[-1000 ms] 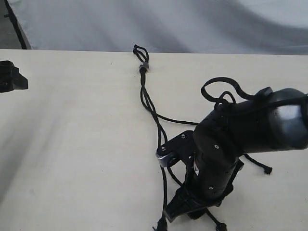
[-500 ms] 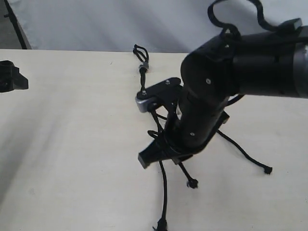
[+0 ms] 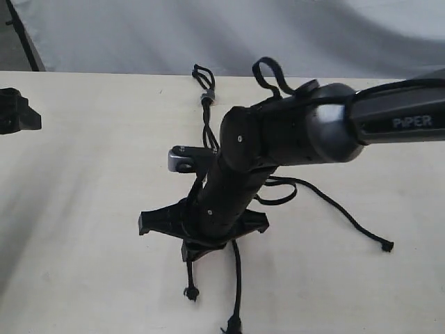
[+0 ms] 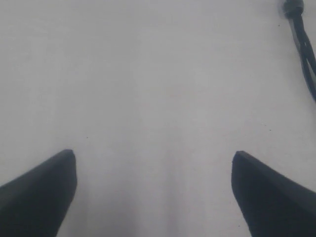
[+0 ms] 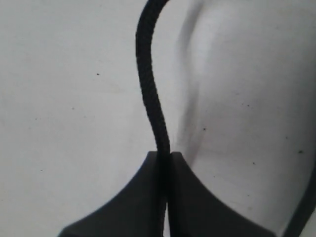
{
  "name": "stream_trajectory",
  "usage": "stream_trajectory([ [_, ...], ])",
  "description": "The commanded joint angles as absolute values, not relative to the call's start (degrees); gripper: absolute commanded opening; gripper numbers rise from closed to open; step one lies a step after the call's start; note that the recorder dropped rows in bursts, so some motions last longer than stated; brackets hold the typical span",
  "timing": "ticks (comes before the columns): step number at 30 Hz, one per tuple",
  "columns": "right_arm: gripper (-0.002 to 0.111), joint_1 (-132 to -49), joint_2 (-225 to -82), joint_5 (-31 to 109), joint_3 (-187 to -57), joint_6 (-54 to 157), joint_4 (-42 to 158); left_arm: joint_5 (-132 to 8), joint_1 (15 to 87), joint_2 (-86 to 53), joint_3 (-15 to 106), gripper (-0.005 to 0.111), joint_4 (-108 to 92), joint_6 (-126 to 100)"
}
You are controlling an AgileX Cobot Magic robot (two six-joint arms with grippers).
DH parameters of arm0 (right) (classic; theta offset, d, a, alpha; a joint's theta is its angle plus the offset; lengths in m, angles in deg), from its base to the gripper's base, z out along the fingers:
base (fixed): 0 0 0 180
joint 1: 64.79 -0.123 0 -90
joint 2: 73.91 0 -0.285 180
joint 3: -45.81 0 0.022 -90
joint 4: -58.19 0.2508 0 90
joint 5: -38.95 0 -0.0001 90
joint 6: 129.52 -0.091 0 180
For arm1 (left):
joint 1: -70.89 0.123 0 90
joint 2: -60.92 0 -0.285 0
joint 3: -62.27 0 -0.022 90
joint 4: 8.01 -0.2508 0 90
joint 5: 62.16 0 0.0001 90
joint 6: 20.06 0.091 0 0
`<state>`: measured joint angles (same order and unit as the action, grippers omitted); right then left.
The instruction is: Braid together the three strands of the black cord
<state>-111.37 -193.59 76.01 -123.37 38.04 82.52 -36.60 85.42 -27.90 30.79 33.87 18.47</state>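
Toward the table's (image 3: 83, 209) near middle, my right gripper (image 5: 163, 157) pinches one strand (image 5: 146, 94) of the black cord (image 3: 206, 96), crossing it left of the loose strand (image 3: 237, 278); next, I judge, it needs laying flat and releasing, while my left gripper (image 4: 153, 154) hovers spread at the far left.

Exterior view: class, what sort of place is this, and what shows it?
Probably a robot lab bench: a pale table, a plain grey backdrop, and a robot arm working a black cord.
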Motion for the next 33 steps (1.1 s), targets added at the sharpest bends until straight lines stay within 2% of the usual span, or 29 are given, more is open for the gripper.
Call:
stream_trajectory([
  [1, 0.001, -111.2, -195.2, 75.2, -123.5, 38.5, 82.2, -36.6, 85.5, -27.6, 30.7, 0.08, 34.6, 18.7],
  [2, 0.001, -111.2, -195.2, 75.4, -123.5, 38.5, 81.7, -36.6, 85.5, -27.6, 30.7, 0.08, 34.6, 18.7],
  [4, 0.01, -111.6, -195.2, 75.4, -123.5, 38.5, 80.2, -36.6, 85.5, -27.6, 30.7, 0.08, 34.6, 18.7],
  [8, 0.042, -113.1, -195.2, 74.0, -123.5, 38.9, 79.7, -36.6, 85.5, -27.6, 30.7, 0.08, 34.6, 18.7],
  [10, 0.055, -113.9, -195.0, 74.2, -124.2, 41.8, 79.9, -36.6, 85.5, -27.6, 30.7, 0.08, 34.6, 18.7],
  [12, 0.062, -114.5, -194.2, 78.3, -126.4, 49.0, 79.9, -36.6, 85.5, -27.6, 30.7, 0.08, 34.6, 18.7],
  [15, 0.064, -114.9, -190.9, 89.9, -132.7, 54.7, 79.1, -36.6, 85.5, -27.6, 30.7, 0.08, 34.6, 18.7],
  [17, 0.064, -114.9, -187.3, 94.3, -136.2, 53.8, 71.3, -36.6, 85.5, -27.6, 30.7, 0.08, 34.6, 18.7],
  [22, 0.064, -114.9, -184.4, 96.9, -134.1, 40.8, 51.9, -36.6, 85.5, -27.6, 30.7, 0.08, 34.6, 18.7],
  [32, 0.064, -114.9, -194.3, 87.7, -123.9, 40.6, 50.2, -36.6, 85.5, -27.6, 30.7, 0.08, 34.6, 18.7],
  [33, 0.061, -114.9, -195.3, 87.5, -123.8, 40.0, 47.4, -36.6, 85.5, -27.6, 30.7, 0.08, 34.6, 18.7],
])
